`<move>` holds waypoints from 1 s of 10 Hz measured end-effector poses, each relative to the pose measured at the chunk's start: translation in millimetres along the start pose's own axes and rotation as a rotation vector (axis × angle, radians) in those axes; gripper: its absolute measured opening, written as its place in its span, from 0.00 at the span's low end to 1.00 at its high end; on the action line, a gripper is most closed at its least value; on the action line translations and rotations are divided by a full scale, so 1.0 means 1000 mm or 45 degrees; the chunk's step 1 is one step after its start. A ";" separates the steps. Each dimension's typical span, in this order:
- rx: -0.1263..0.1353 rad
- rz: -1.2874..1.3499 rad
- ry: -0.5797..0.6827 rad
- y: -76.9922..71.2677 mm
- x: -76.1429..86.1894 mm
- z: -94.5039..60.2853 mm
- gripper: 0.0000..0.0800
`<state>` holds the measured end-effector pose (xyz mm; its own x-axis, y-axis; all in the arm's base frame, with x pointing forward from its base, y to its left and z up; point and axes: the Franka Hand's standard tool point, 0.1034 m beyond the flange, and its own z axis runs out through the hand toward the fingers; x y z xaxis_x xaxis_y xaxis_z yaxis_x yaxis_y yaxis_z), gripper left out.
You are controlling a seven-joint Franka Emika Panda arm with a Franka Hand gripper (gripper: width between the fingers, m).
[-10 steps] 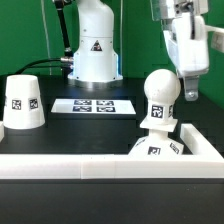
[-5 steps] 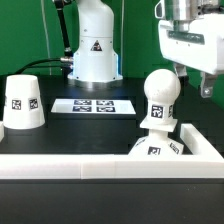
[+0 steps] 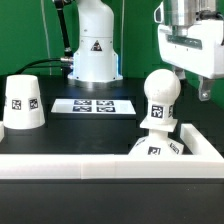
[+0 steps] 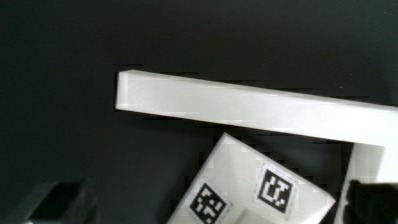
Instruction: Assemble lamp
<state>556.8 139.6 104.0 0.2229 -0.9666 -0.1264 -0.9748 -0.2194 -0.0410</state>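
The bulb (image 3: 160, 98) stands upright on the base (image 3: 158, 148) at the exterior view's right, just behind the long white rail (image 3: 110, 166) that crosses the front of the black tabletop (image 3: 100, 128). The shade (image 3: 23, 104) sits mouth-down at the exterior view's left, well apart from them. The marker board (image 3: 93, 105) lies flat between the two. The gripper (image 3: 190, 80) hangs above and beside the bulb, touching nothing; its jaws stand wide open
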 end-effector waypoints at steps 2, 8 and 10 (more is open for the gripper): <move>-0.023 -0.229 0.016 0.016 0.000 -0.003 0.87; -0.062 -0.435 0.027 0.037 0.019 0.005 0.87; -0.061 -0.453 0.036 0.037 0.033 0.003 0.87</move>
<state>528.0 99.5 95.6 0.5489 -0.8315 -0.0852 -0.8356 -0.5485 -0.0309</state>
